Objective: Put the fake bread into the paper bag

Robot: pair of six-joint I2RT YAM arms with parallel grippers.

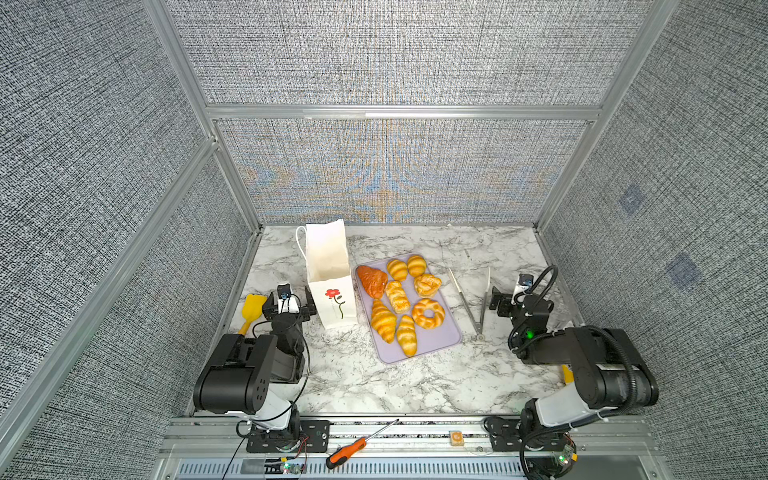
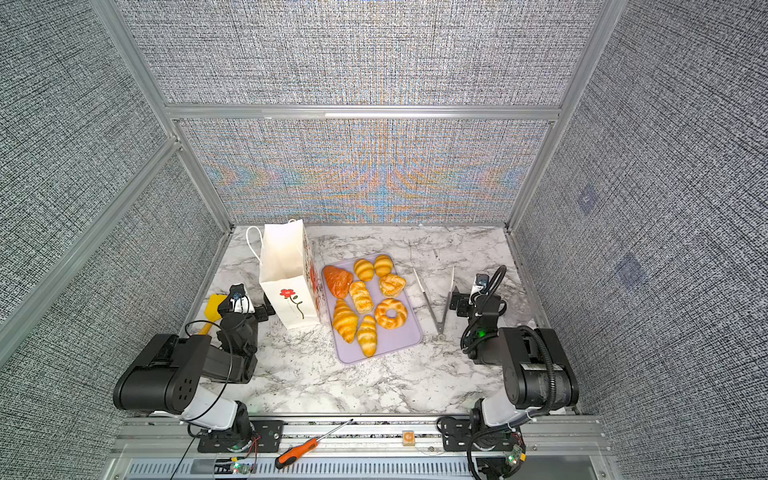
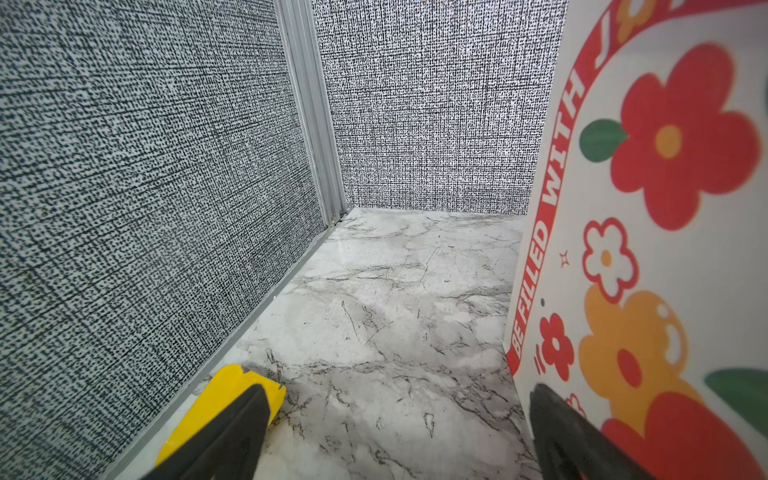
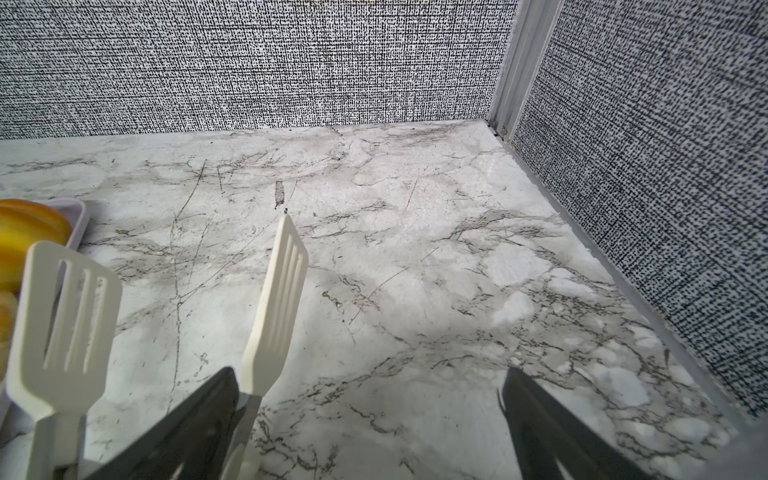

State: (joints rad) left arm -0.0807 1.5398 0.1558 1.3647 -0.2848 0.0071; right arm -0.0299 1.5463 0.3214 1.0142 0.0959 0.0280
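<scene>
Orange-handled screwdriver sits on the front rail, out of play. Fake bread: all eight pieces on the lavender tray, mid-counter, none bagged yet. Paper bag stands upright, mouth open, just left of the tray. Left gripper has jaws spread wide, empty, low beside the bag's outer side. One finger sits right at the printed panel, contact unclear. Yellow spatula lies on its other side. Right gripper is also wide open and empty, with the tongs lying between it and the tray, tips pointing away from the robot. Key geometry: the bread lies right of the bag, so the bag blocks the left arm. The right arm has the clearer line, tray directly to its left. Tray's long axis runs roughly front-to-back. Likely split: right picks, left steadies the bag
</scene>
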